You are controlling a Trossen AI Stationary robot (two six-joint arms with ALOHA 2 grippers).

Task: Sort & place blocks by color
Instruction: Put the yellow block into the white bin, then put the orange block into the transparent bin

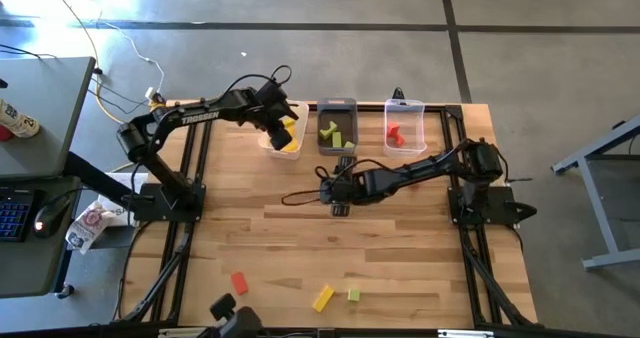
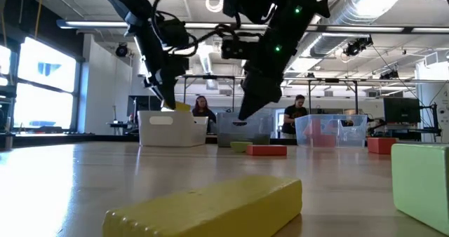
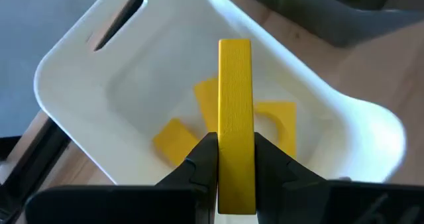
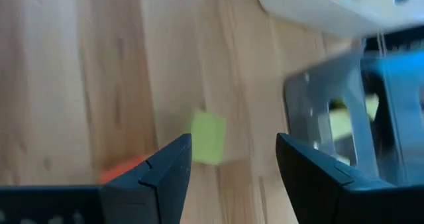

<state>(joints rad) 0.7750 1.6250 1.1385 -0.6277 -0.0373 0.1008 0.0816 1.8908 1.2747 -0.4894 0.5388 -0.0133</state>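
Our left gripper point(image 3: 236, 159) has its jaws pinched on a long yellow block point(image 3: 236, 118), held edge-up over the white bin point(image 3: 79, 71). Inside that bin we see three more yellow pieces point(image 3: 173, 139) lying on the floor of it, one with an arch cut out, as far as the wrist view lets us judge. From above, the left gripper point(image 1: 276, 128) sits over the white bin point(image 1: 270, 144) at the far side of the wooden table point(image 1: 400, 248).

Our right gripper point(image 4: 232, 159) has its jaws partly open with nothing between them. It hangs above the table just in front of the grey bin point(image 1: 337, 106), which holds light green blocks point(image 1: 331, 133). In the right wrist view a small light green block point(image 4: 208, 138) lies on the wood between the fingers' line of sight, and an orange-red patch point(image 4: 122, 169) beside one finger may be a red block, though it is too blurred for us to be sure.

The clear bin point(image 1: 405, 106) to the right of the grey one contains red blocks point(image 1: 393, 134).

Near the front edge of the table three blocks lie loose and apart from one another: a red block point(image 1: 239, 282), a yellow block point(image 1: 322, 298) and a small green block point(image 1: 353, 295) just beside the yellow one. In the low view two people point(image 2: 202, 109) sit in the room behind the bins.
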